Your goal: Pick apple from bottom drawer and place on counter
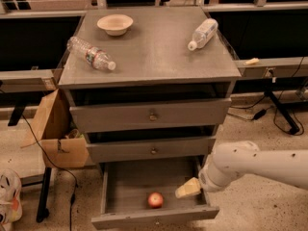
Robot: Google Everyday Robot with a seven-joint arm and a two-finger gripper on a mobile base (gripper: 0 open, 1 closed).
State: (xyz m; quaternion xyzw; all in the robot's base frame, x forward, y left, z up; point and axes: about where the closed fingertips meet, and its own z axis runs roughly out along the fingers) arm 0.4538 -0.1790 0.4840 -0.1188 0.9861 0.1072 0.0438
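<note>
Below, the bottom drawer (130, 182) (open) holds the apple (155, 199), tool (187, 188) just beside.

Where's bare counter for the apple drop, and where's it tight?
Free: the counter middle and front, between the clear bottle and the white bottle. Crowded: back-left, where the bowl sits near the clear bottle. The apple lies in the bottom drawer; the gripper hovers at its right side, apart from the apple.

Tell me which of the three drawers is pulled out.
The bottom drawer: it juts forward with the apple on its floor; the top drawer and middle drawer sit pushed in. The claw hovers over it, beside the apple.
</note>
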